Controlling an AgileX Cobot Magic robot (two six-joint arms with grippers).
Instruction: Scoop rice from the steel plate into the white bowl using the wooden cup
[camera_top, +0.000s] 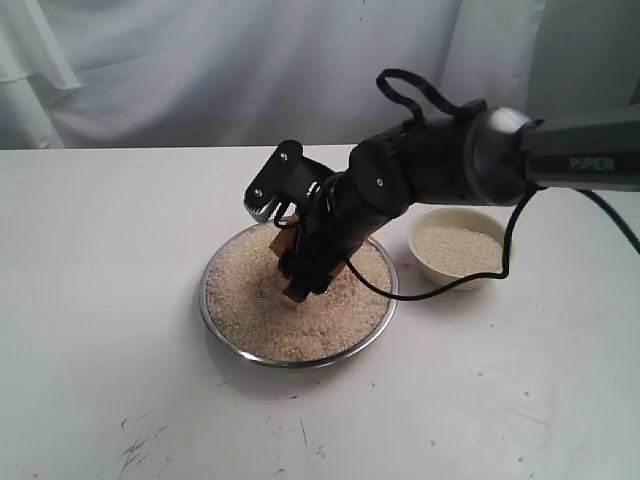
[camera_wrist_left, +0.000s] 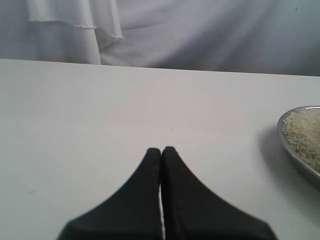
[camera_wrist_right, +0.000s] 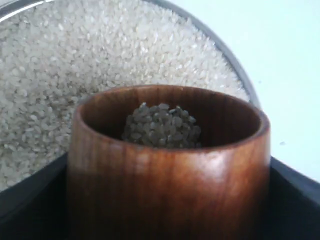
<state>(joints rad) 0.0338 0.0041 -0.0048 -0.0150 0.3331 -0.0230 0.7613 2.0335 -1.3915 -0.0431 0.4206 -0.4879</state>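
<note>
The steel plate (camera_top: 213, 322) holds a wide bed of rice (camera_top: 245, 300). My right gripper (camera_top: 305, 272) is shut on the wooden cup (camera_top: 292, 295), which is down in the rice near the plate's middle. In the right wrist view the reddish-brown wooden cup (camera_wrist_right: 167, 170) fills the foreground between dark fingers (camera_wrist_right: 32, 200), with a small heap of rice (camera_wrist_right: 161, 126) inside it and the plate's rice (camera_wrist_right: 75, 60) beyond. To the right of the plate, the white bowl (camera_top: 428, 268) has rice in it. My left gripper (camera_wrist_left: 161, 150) is shut and holds nothing, over bare table.
The plate's rim (camera_wrist_left: 286, 142) and some rice (camera_wrist_left: 306, 134) show at the edge of the left wrist view. White cloth (camera_top: 200, 70) hangs behind the white table (camera_top: 100, 300). A black cable (camera_top: 470, 280) loops past the bowl. Dark scuff marks (camera_top: 140, 440) lie near the front.
</note>
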